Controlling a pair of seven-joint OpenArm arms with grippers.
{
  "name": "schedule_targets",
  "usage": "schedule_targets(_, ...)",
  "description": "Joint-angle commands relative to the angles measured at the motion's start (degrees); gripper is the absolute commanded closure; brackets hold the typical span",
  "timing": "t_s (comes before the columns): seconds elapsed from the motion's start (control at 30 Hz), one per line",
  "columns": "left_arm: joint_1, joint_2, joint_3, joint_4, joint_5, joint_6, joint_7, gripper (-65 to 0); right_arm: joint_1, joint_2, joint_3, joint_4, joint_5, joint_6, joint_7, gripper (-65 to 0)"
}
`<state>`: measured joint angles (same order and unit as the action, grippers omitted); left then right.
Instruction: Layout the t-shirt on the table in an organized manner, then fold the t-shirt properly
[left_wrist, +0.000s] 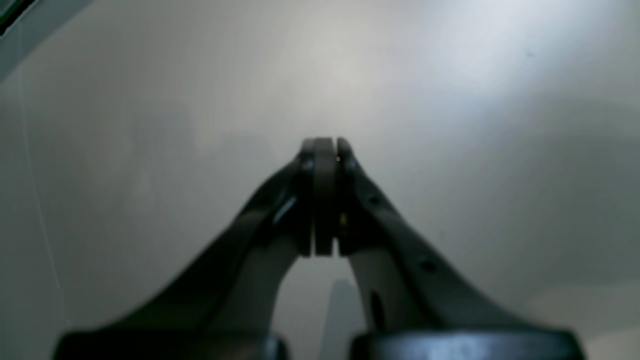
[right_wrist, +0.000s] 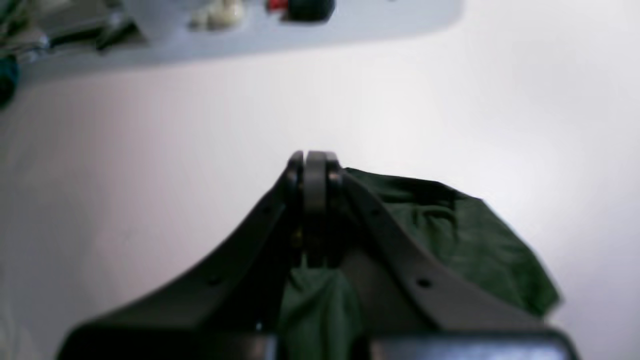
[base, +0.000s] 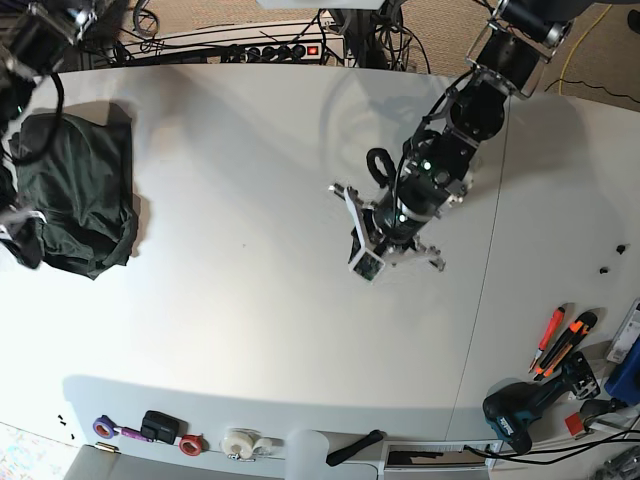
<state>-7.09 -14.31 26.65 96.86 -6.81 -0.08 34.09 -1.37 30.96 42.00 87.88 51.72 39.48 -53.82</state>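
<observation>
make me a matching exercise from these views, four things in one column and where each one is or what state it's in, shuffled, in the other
Things:
1. t-shirt
2. left gripper
3. drill
4. tape rolls

Places or states:
A. near edge of the table, toward the base view's left
B. folded into a rough rectangle at the base view's far left
C. shut, empty, over bare tabletop
D. base view's bottom right corner, by the orange-handled tools

Pairs: 1-B, 2-C, 3-D, 4-A
</observation>
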Motion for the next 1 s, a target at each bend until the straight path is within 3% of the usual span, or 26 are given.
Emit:
schedule_targets(0.0,-0.1,0.2,-0.2,1.9,0.2,-0.5,-2.2,0.0,-1.2,1.6,2.0,2.7,2.5,0.5,0.6,0.0)
schedule_targets(0.13,4.0,0.2,-0.2,8.2,0.2,-7.1,-3.6,0.0,-9.3,0.3,8.3,9.7,7.3,0.5,-0.3,0.0)
schedule_targets(0.27,9.6,0.1,-0.2,18.6,1.2,-11.7,-4.1,0.0,-15.4,-2.4,12.9,14.6,9.8,0.5,-1.4,0.0)
schedule_targets(0.5,21.1,-4.1,-2.1,30.0,3.9,-13.6,-4.2,0.0,-24.7,-5.0,14.3,18.5,16.7,0.5,-7.6,0.0)
schedule_targets(0.67,29.0,-8.3,-12.3,30.5,3.4,-13.6,-5.0,0.0,-29.8,-5.0,14.3,18.5,21.2,0.5,-12.5,0.0)
schedule_targets(0.77,34.9,-9.7,-20.7,30.5,-0.7,-13.8,-4.9,0.0,-33.3,-5.0,14.3,18.5,22.7,0.5,-15.5,0.0)
schedule_targets(0.97,48.8,-9.7,-36.8,30.5,-10.6,-19.6,1.0,0.0,-41.7,-5.0,14.3,18.5,23.3,0.5,-17.8,0.0)
